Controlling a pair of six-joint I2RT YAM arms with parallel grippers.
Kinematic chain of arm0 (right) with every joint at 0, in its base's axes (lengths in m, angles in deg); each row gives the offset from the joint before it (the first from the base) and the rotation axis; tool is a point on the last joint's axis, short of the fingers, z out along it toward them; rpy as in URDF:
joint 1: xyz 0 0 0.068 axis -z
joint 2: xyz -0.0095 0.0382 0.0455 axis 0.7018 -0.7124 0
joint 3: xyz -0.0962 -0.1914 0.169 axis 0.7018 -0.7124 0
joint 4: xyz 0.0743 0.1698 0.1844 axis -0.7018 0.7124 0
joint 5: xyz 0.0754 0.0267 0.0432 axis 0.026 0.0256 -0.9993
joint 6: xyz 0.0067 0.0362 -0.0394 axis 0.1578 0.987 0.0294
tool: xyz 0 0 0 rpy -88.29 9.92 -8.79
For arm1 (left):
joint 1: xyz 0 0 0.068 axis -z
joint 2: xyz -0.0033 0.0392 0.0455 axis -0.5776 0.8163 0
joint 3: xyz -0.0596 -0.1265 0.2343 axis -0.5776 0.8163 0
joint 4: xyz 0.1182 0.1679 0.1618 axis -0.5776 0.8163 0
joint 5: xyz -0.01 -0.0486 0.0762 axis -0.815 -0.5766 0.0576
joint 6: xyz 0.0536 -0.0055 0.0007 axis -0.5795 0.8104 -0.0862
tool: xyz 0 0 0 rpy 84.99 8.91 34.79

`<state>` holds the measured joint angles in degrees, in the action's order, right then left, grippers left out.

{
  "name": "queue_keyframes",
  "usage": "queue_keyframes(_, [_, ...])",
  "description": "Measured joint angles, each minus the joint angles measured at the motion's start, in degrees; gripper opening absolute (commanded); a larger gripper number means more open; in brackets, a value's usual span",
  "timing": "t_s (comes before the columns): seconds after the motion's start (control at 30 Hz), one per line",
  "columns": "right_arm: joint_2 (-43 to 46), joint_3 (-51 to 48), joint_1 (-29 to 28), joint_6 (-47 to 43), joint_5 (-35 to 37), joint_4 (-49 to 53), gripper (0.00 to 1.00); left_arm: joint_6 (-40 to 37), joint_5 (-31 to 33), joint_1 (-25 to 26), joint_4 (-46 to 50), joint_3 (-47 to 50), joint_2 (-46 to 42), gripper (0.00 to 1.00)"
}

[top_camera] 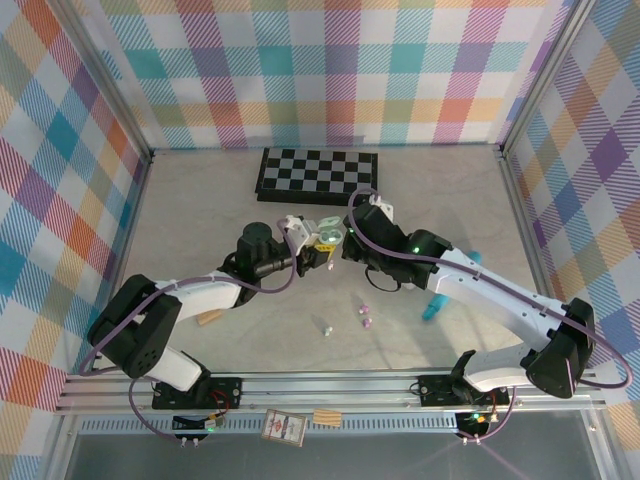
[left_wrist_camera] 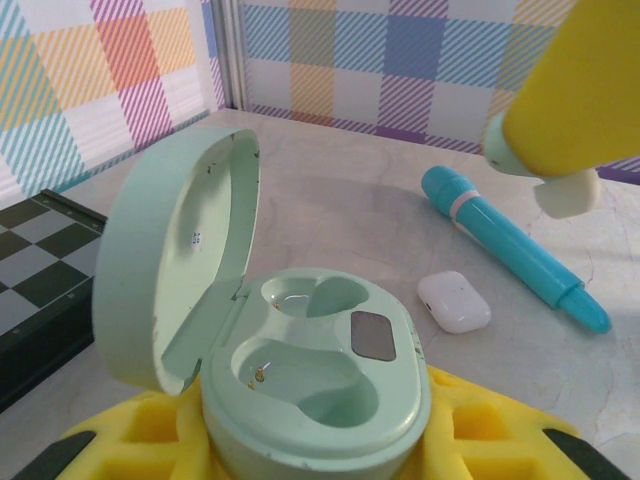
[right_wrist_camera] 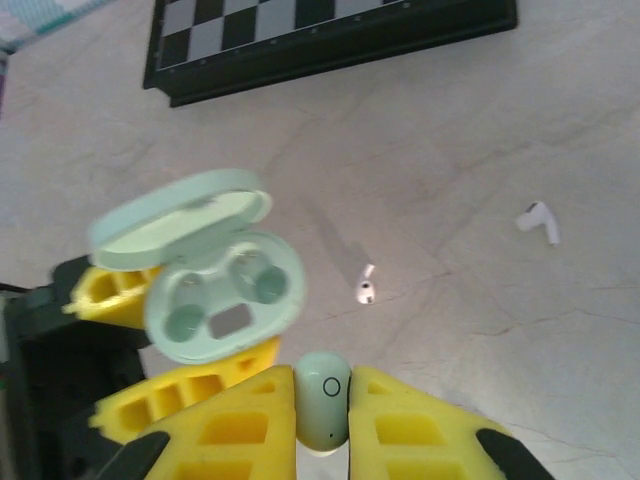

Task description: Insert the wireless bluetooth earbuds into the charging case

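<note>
Holding the open green charging case (left_wrist_camera: 315, 385) steady in the left jaws, well in from the edges of the table (top_camera: 200, 215), and lowering the green earbud (right_wrist_camera: 322, 400), pinched in the right jaws, straight into an empty cup.

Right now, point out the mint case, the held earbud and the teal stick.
mint case (left_wrist_camera: 330, 335): left wrist view, top face between wells.
mint earbud (right_wrist_camera: 323, 395): right wrist view, rounded back.
teal stick (left_wrist_camera: 510, 245): left wrist view, mid-barrel.
</note>
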<state>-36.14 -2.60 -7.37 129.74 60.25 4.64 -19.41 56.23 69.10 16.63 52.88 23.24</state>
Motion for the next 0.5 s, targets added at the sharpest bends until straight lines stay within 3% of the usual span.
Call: queue_keyframes(0.5, [-3.2, 0.1, 2.4, -1.9, -7.7, -7.2, 0.15, -2.1, 0.0, 1.8, 0.3, 0.0, -0.1, 0.31])
